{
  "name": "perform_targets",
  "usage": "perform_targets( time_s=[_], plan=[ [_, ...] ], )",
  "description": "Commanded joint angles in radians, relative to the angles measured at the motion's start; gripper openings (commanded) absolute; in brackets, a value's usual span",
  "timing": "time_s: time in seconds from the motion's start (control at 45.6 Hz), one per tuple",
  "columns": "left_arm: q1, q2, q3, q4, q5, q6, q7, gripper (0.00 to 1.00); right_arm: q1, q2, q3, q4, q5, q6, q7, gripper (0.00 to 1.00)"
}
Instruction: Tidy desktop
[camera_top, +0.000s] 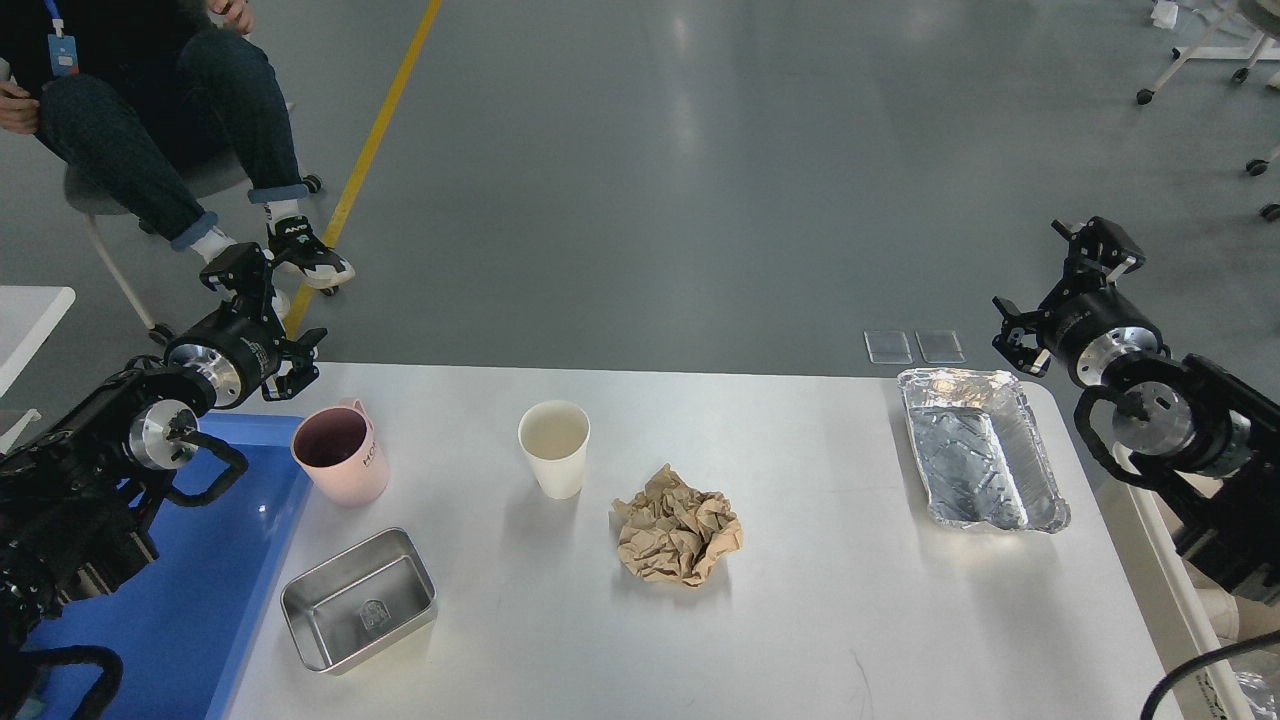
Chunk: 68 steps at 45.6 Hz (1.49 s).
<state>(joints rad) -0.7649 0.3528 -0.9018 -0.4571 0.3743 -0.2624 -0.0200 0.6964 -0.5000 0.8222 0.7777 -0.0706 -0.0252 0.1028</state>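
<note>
Nearest the camera: shallow rectangular stainless-steel tin (358, 598), empty, resting flat near the front left of the desktop, turned slightly askew, just beside the blue plastic tray (210, 590). Beneath it all, the large white rectangular desktop (800, 600) with rounded corners, filling the lower middle of the view, long axis running left to right, short axis pointing away toward the grey floor (650, 180). Crumpled ball of brown paper (678, 538) near the centre. Behind and left of it, white paper cup (553, 447), upright, mouth open. Further left, pink plastic mug (340, 452), upright, close to the tray's edge. At the far right corner, rectangular aluminium foil tray (985, 447), empty, lengthwise front to back. Left gripper (262, 318) hung above the desktop's far left corner, clear of every object; fingers too dark and end-on, so could not tell whether spread or closed. Right gripper (1050, 300) raised off the far right corner, empty, likewise impossible to tell. Seated person (170, 110) at upper left.
</note>
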Motion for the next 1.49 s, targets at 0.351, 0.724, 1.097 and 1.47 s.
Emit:
perform_targets(
  time_s=[0.351,0.724,1.097,1.47],
  plan=[
    [-0.013,-0.011,0.001,-0.003,0.000,0.034,-0.008,1.00,0.000,0.000,0.000,0.000,0.000,0.001,0.000,1.00],
    [-0.103,0.017,0.311,-0.035,0.023,0.028,0.081,1.00,0.000,0.000,0.000,0.000,0.000,-0.001,0.000,1.00],
    [-0.096,0.333,0.533,-0.557,0.121,0.080,0.077,1.00,0.000,-0.014,0.000,-0.001,0.000,0.001,0.000,1.00],
    [0.010,0.964,0.771,-1.089,0.310,0.124,0.078,1.00,-0.001,-0.023,-0.002,-0.003,0.000,0.007,0.000,1.00]
  ],
)
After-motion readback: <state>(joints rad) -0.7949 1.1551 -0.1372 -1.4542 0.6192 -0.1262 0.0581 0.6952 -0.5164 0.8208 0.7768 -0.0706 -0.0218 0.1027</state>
